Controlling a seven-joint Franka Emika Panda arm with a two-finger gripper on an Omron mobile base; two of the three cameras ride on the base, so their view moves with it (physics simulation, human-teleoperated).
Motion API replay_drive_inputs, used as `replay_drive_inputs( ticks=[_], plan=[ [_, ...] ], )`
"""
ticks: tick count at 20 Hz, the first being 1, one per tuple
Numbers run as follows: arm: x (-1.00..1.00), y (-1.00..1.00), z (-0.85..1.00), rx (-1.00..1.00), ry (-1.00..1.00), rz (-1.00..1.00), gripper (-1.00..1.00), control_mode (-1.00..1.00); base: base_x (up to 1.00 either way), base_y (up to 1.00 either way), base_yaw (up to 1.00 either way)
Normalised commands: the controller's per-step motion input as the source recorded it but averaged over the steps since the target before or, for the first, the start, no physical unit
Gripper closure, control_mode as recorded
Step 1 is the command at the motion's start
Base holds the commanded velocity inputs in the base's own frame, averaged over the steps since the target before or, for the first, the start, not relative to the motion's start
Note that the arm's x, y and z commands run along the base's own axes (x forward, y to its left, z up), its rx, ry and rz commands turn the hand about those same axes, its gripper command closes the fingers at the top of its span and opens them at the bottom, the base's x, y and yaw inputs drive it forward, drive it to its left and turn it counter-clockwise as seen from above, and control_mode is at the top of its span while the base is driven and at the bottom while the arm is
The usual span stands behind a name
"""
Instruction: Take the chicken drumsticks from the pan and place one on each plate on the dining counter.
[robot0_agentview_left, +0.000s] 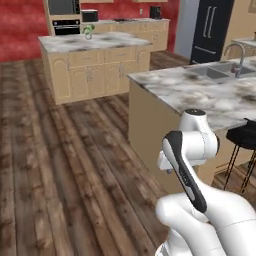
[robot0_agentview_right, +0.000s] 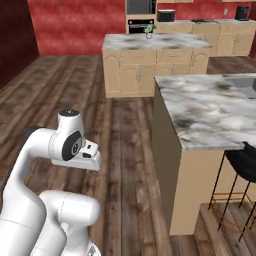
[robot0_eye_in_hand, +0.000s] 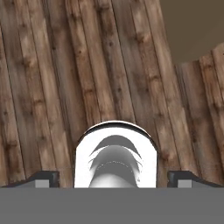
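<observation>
The dining counter (robot0_agentview_left: 200, 95) (robot0_agentview_right: 210, 110) is the long marbled top to my right, with a grey sink (robot0_agentview_left: 210, 72) set into it. My arm is folded close above the base, and the hand points down at the wooden floor (robot0_eye_in_hand: 87, 65). My gripper (robot0_eye_in_hand: 116, 179) is open: its two dark fingertips (robot0_eye_in_hand: 43, 178) stand far apart with nothing between them. The chicken drumsticks, the pan and the plates are out of view.
A dark stool (robot0_agentview_left: 245, 135) (robot0_agentview_right: 245, 160) stands at the counter's near side. Farther back is a tan marble-topped island (robot0_agentview_left: 95, 42) (robot0_agentview_right: 155, 42) with a potted plant (robot0_agentview_left: 88, 32). A black fridge (robot0_agentview_left: 212, 30) stands at the back right. Open wooden floor lies to the left.
</observation>
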Motion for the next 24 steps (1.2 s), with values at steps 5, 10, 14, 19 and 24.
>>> replay_drive_inputs(
  ticks=[5, 10, 14, 19, 24],
  plan=[
    [0.0, 0.0, 0.0, 0.0, 0.0, 0.0, -1.0, 1.0, 0.39, 1.0, -0.06],
    [0.0, 0.0, 0.0, 0.0, 0.0, 0.0, -1.0, 1.0, 0.58, 1.0, -0.04],
    [0.0, 0.0, 0.0, 0.0, 0.0, 0.0, -1.0, 1.0, 0.67, 0.95, -0.11],
    [0.0, 0.0, 0.0, 0.0, 0.0, 0.0, -1.0, 1.0, 0.74, 0.82, -0.24],
    [0.0, 0.0, 0.0, 0.0, 0.0, 0.0, -1.0, 1.0, 0.8, 0.71, -0.33]
  ],
)
